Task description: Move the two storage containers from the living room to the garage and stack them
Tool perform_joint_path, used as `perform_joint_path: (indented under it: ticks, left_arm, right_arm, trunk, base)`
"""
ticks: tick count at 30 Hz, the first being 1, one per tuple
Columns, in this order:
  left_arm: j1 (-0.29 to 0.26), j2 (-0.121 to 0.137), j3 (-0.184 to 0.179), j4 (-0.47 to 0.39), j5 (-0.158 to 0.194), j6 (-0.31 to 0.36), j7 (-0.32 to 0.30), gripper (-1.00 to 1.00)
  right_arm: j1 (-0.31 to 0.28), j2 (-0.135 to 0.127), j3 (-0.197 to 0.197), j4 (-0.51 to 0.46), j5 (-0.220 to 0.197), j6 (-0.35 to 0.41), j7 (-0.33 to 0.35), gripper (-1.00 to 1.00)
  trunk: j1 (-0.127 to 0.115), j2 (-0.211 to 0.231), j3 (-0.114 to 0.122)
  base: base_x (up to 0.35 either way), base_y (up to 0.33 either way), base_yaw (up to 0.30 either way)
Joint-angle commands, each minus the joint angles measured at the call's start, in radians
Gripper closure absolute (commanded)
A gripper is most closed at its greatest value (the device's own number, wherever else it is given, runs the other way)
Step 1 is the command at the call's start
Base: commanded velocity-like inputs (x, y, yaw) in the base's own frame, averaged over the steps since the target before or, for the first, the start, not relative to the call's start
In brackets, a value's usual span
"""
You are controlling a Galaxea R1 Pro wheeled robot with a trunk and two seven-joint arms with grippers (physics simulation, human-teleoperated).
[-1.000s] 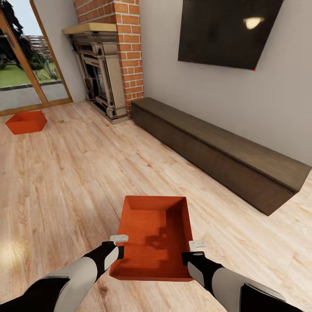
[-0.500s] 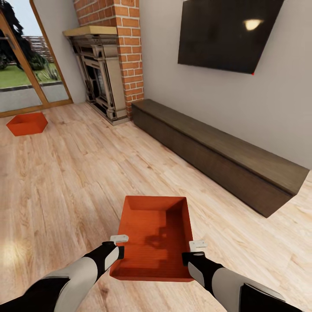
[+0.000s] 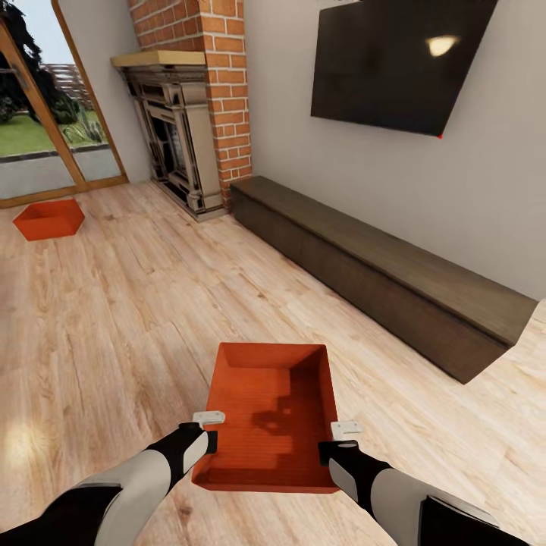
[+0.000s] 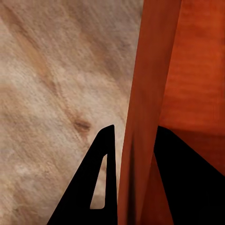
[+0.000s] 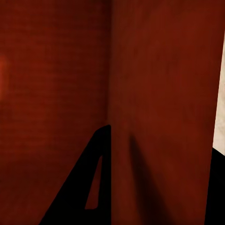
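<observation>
An orange-red storage container [image 3: 269,413] hangs in front of me above the light wood floor of the living room. My left gripper [image 3: 208,431] is shut on its left wall [image 4: 140,117], one finger on each side of it. My right gripper [image 3: 341,440] is shut on the right wall [image 5: 154,117] the same way. A second storage container [image 3: 49,218] lies on the wood floor far to the left, by the glass doors.
A long dark wooden bench [image 3: 379,273] runs along the right wall under a black TV [image 3: 394,61]. A brick fireplace [image 3: 182,114] stands in the corner. Glass doors [image 3: 38,136] are at the far left. Open wood floor [image 3: 136,318] lies between.
The whole view has shifted a little: the bench, TV and far container have slid slightly in the picture. The held container and both arms keep their places relative to me.
</observation>
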Motion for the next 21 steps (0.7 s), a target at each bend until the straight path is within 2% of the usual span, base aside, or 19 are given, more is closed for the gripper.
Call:
perform_joint_path:
  ticks: [1,21]
  left_arm:
    - [0.0,0.007,-0.035,-0.001,0.007,0.005,0.007,1.0]
    - [0.0,0.007,-0.035,-0.001,0.007,0.005,0.007,1.0]
  right_arm:
    - [-0.001,-0.007,0.0,-0.003,0.002,0.006,-0.007,1.0]
    - [-0.001,-0.006,0.001,-0.002,0.003,0.002,-0.006,1.0]
  trunk:
    - [-0.004,0.007,0.003]
    - [-0.081,0.147,0.065]
  base:
    - [0.0,0.0,0.0]
    - [0.0,0.0,0.0]
